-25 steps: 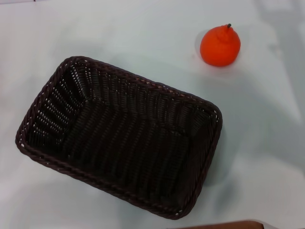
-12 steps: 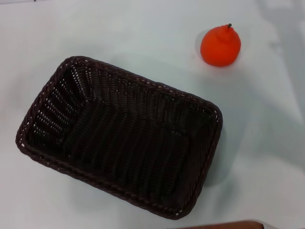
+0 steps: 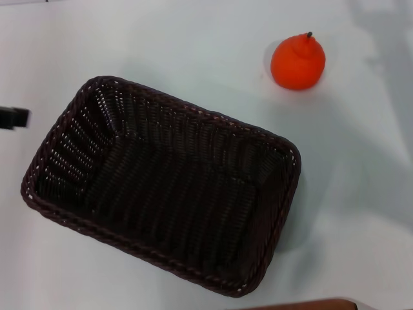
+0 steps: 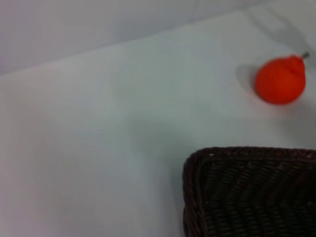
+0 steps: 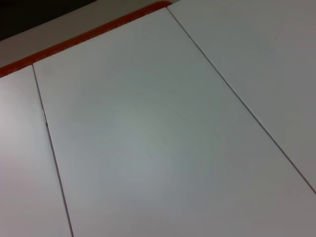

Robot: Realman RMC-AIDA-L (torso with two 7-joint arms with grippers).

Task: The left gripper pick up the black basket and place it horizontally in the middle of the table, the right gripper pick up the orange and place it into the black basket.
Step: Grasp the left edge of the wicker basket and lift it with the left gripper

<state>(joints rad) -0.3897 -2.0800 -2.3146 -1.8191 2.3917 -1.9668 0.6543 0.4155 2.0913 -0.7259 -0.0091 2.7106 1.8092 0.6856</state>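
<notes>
Here black basket (image 3: 164, 190) holds nothing; orange (image 3: 297, 61) apart on table (image 3: 193, 51).

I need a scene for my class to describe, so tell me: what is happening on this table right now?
Nothing is being held yet. The black basket sits empty and skewed on the table. The orange rests on the table beyond the basket's far right corner, apart from it. The left gripper shows only as a dark tip at the left edge of the head view, short of the basket. The right gripper is not in view.
</notes>
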